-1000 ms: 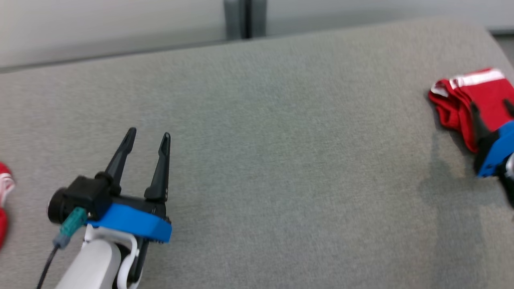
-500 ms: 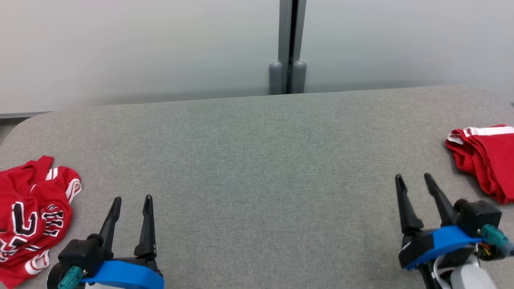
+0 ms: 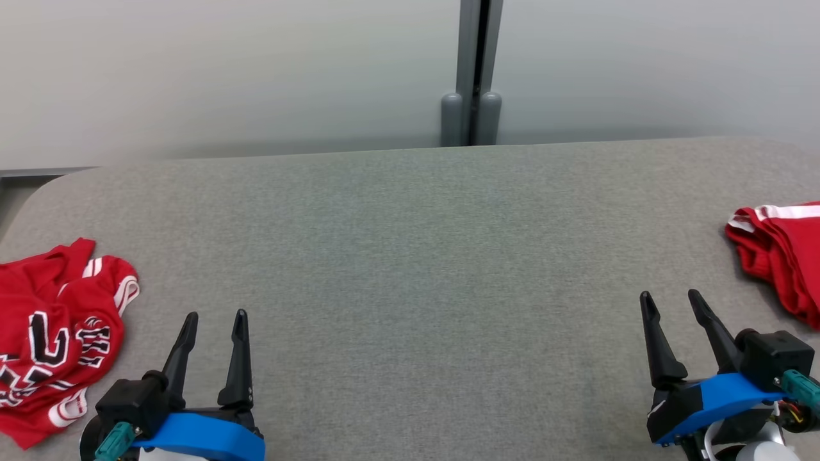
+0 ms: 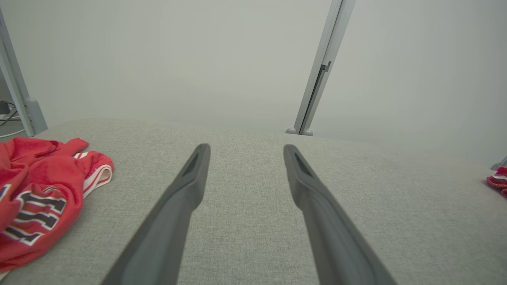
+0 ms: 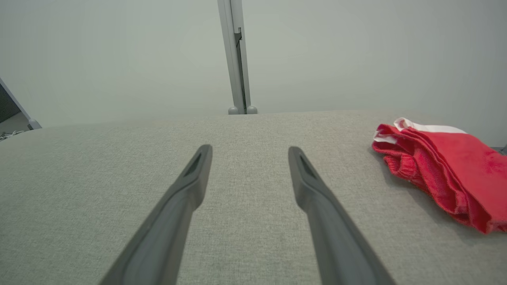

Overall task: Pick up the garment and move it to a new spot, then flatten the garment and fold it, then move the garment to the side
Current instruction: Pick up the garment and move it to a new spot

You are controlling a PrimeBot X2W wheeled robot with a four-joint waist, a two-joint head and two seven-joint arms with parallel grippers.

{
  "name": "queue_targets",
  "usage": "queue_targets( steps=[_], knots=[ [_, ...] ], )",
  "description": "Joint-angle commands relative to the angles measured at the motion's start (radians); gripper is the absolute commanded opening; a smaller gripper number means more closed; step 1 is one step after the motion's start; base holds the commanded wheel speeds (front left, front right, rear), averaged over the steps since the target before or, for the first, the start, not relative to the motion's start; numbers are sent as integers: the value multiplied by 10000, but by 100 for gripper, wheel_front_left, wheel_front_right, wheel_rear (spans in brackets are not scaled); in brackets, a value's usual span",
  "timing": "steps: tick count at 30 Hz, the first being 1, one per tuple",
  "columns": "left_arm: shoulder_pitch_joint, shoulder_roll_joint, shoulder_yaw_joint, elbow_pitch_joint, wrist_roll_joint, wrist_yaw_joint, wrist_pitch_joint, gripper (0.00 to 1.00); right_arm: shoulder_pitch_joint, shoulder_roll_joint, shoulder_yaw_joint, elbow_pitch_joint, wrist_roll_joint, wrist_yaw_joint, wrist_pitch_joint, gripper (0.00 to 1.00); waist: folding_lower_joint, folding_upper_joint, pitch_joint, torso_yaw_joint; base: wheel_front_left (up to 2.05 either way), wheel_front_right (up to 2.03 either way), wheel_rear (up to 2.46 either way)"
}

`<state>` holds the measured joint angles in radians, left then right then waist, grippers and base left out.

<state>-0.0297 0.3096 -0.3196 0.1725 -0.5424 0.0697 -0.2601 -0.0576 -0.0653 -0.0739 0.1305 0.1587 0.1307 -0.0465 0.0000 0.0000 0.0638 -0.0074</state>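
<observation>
A crumpled red garment (image 3: 57, 339) with black-and-white lettering lies at the left edge of the grey fabric table (image 3: 410, 256); in the left wrist view this garment (image 4: 39, 186) sits left of the fingers. A folded red garment with white trim (image 3: 781, 256) lies at the right edge, and the right wrist view has it (image 5: 447, 166) to the right of the fingers. My left gripper (image 3: 216, 315) hovers open and empty, just right of the crumpled one. My right gripper (image 3: 670, 296) is open and empty, left of and nearer than the folded one. The open fingers frame bare cloth in both wrist views (image 4: 246, 147) (image 5: 250, 148).
A pale wall runs behind the table's far edge, with a grey vertical post (image 3: 473, 70) at its middle. The table's left corner is rounded (image 3: 38, 192). Wide bare cloth stretches between the two grippers.
The head camera has swung from the table's right part to a centred view. My right gripper, which overlapped the folded garment a second ago, now stands apart from it, open.
</observation>
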Motion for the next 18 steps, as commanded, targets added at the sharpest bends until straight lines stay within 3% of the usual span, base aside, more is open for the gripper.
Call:
queue_targets(
  steps=[1, 9, 18],
  knots=[
    [-185, -18, 9, 23, 49, 1, -46, 100, 73, 69, -49, -95, -88, 1, 46, 100, 0, 0, 32, 117, 0, 0, 0],
    [-343, -26, -36, 268, 92, -116, -53, 100, 108, 67, 176, -161, -288, 1, 87, 100, 0, 0, 68, 1407, 0, 0, 0],
    [13, 67, 84, 268, -12, -41, -48, 100, 4, -28, 464, 3, -286, 1, 51, 100, 0, 0, -43, 3723, 0, 0, 0]
  ],
)
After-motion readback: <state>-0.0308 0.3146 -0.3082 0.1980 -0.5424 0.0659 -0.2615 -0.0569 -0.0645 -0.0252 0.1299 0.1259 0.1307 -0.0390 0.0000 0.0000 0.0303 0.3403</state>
